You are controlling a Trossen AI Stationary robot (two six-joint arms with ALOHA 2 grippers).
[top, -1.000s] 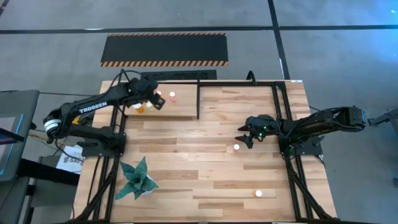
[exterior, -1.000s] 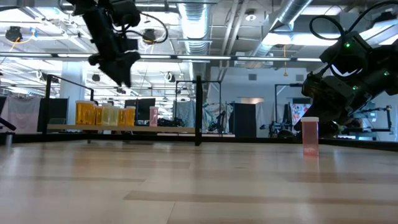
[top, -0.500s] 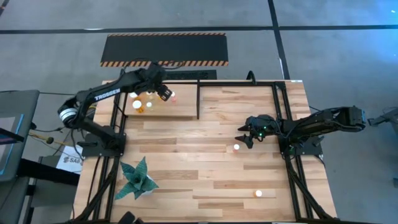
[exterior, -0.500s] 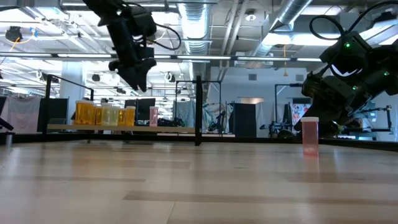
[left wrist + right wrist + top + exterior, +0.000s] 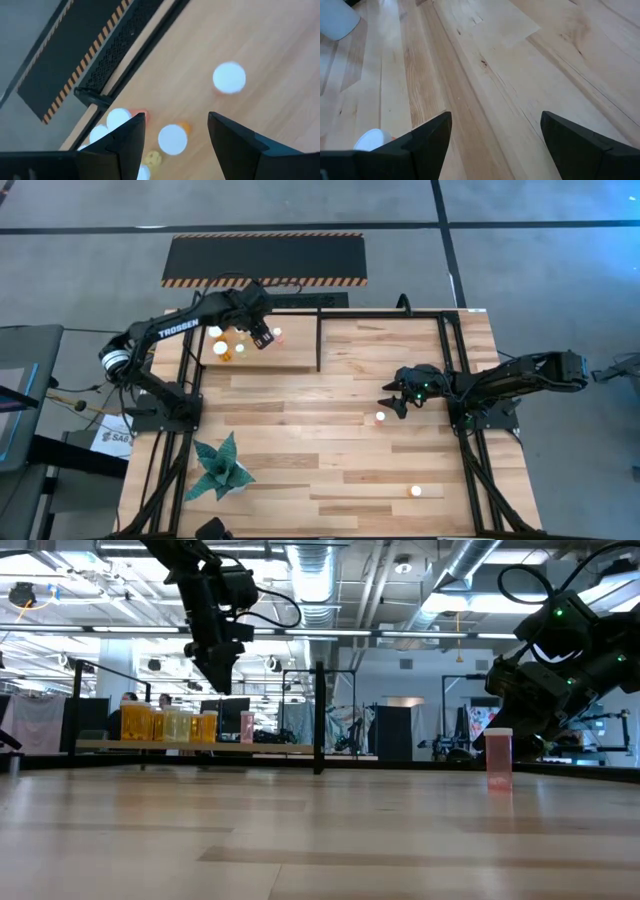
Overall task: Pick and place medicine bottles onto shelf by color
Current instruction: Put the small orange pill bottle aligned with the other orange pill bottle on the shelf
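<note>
On the table (image 5: 330,470), one bottle (image 5: 416,491) stands alone at the near edge. Farther in, the right gripper (image 5: 391,404) hangs wide open and empty beside a pink bottle (image 5: 498,758). At the far side, the left gripper (image 5: 264,338) hovers open and empty above the shelf (image 5: 290,358), over a cluster of white-capped orange bottles (image 5: 168,724).

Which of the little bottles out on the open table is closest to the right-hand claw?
The pinkish bottle just in front of the open right gripper. The other loose bottle stands much farther off, toward the table's near edge.
</note>
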